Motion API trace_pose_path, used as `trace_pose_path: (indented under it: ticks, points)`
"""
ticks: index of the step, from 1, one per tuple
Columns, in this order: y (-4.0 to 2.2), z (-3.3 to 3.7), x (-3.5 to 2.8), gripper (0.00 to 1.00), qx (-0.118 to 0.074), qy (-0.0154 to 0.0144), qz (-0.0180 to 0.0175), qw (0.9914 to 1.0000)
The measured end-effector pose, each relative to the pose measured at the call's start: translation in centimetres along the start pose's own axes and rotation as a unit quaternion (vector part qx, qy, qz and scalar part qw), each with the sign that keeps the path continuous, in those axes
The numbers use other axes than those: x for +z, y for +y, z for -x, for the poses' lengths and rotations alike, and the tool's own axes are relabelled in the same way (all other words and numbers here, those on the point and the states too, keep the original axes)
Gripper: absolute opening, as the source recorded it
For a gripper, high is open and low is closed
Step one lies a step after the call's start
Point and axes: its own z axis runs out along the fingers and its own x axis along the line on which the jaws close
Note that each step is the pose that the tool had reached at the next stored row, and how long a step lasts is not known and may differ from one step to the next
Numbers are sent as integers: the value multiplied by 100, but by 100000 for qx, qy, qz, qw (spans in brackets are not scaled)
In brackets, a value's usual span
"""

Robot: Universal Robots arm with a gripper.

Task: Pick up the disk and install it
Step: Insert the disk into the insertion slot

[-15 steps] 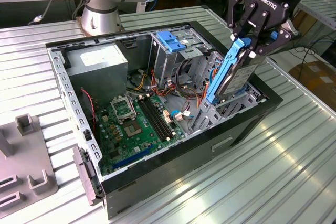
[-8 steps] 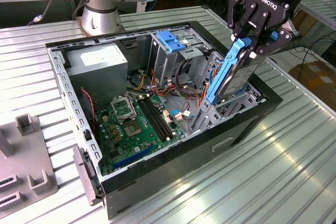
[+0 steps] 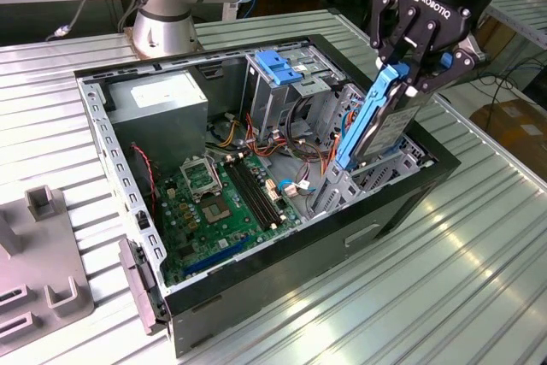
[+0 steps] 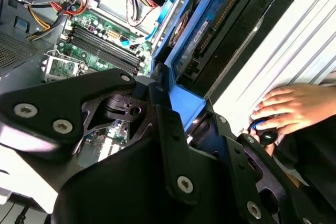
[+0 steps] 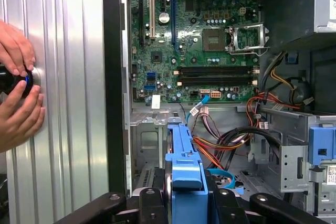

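The disk (image 3: 386, 121) is a grey drive in a bright blue carrier rail. It stands tilted on edge over the open computer case (image 3: 111, 138), its lower end reaching into the bay at the case's corner on the exterior view's right. My black gripper (image 3: 408, 74) is shut on its upper end from above. In the first wrist view the blue carrier (image 5: 186, 174) sits between my fingers (image 5: 149, 203). In the second wrist view the disk (image 4: 210, 30) points down toward the bay beside the motherboard (image 4: 100, 40).
A metal drive cage with a fixed blue bracket (image 3: 275, 66) stands in the case next to the bay, with loose cables (image 3: 282, 138) beside it. A person's hands (image 5: 18, 95) hold a black knob on the ribbed metal table (image 3: 444, 271). Grey fixtures (image 3: 38, 254) lie at the exterior view's left.
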Motion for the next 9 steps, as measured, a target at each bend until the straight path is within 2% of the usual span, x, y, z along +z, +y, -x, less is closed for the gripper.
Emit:
trace_pose_path:
  ticks: [2,3,5,6,9]
  points:
    - [0,0,10,37,0,-3,0,100000]
    - [1,0,40,37,1,-12,-1,100000]
    - [4,-17,175,37,-1,-8,-2,100000]
    - [5,-20,221,37,1,-7,1,100000]
    - [6,-22,282,37,-1,-4,-1,100000]
